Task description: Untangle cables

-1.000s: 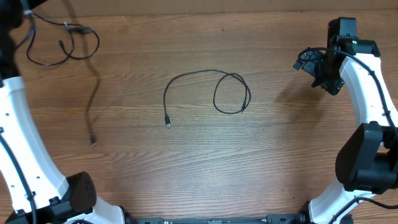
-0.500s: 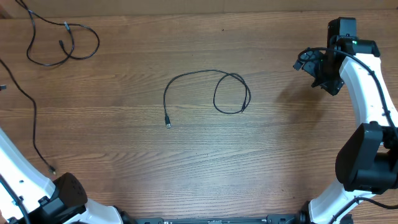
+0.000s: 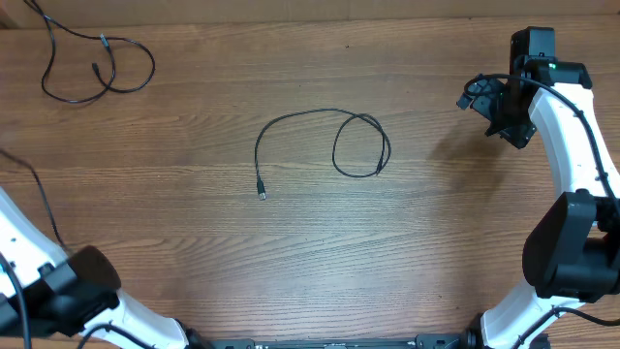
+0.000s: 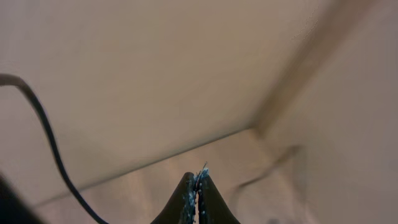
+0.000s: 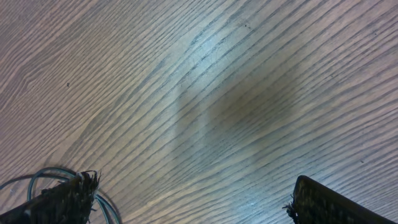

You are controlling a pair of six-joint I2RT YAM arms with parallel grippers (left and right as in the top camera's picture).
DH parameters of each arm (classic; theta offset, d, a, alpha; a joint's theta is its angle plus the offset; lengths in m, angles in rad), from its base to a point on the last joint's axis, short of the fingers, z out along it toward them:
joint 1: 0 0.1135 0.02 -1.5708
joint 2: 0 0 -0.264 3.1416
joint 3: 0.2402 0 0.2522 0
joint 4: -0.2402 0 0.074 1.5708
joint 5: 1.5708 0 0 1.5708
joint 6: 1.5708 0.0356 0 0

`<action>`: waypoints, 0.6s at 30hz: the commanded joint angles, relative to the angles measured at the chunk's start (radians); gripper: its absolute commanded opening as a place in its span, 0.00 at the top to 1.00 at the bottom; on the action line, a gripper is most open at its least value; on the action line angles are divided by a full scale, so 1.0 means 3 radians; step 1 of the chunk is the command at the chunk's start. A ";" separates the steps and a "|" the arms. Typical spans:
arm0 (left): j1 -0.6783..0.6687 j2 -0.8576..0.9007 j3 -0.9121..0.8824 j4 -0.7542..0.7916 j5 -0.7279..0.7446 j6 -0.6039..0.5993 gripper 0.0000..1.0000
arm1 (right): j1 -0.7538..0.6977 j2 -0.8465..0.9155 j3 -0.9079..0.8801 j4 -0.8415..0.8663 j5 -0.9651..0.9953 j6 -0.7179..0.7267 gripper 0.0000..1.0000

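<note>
Seemingly finishing: centre cable [image 3: 310, 111] and corner cable [image 3: 152, 64] are lying apart; left gripper [image 4: 198, 186] is pinching shut, perhaps towing a strand [image 3: 44, 199] needing release aside; right gripper [image 5: 193, 182] is gaping

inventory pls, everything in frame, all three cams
table: 1, brown wood, fills the overhead view
centre cable: 1, black, mid-table, an arc plus a loop, plug end at its left
far cable: black loops, far-left corner, count unclear
edge cable: 1, black, left edge, runs out of frame
left arm: white and black, near-left corner
right arm: white and black, right side
left gripper: black, fingers together, outside the overhead view
right gripper: black, fingers wide apart over bare wood
</note>
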 commanded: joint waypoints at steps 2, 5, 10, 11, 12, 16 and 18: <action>0.0099 0.0268 0.0028 -0.0120 -0.0557 -0.0278 0.96 | 0.0005 -0.0038 0.0020 0.0003 0.0032 -0.0009 0.00; 0.0120 0.0408 0.0028 -0.0047 -0.0469 -0.0258 0.96 | 0.0005 -0.0038 0.0020 0.0003 0.0032 -0.0009 0.00; 0.0123 0.0378 0.0034 0.0543 -0.0462 0.0287 0.96 | 0.0005 -0.0038 0.0020 0.0003 0.0032 -0.0009 0.00; 0.0123 0.0354 0.0051 0.0735 -0.0465 0.0487 0.96 | 0.0005 -0.0038 0.0020 0.0003 0.0032 -0.0009 0.00; 0.0123 0.0338 0.0072 0.0841 -0.0467 0.0603 0.96 | 0.0005 -0.0038 0.0020 0.0003 0.0032 -0.0009 0.00; 0.0123 0.0324 0.0267 0.1217 -0.0467 0.1048 0.96 | 0.0005 -0.0038 0.0020 0.0003 0.0032 -0.0009 0.00; 0.0123 0.0324 0.0346 0.1381 -0.0394 0.1254 0.96 | 0.0005 -0.0038 0.0020 0.0003 0.0032 -0.0009 0.00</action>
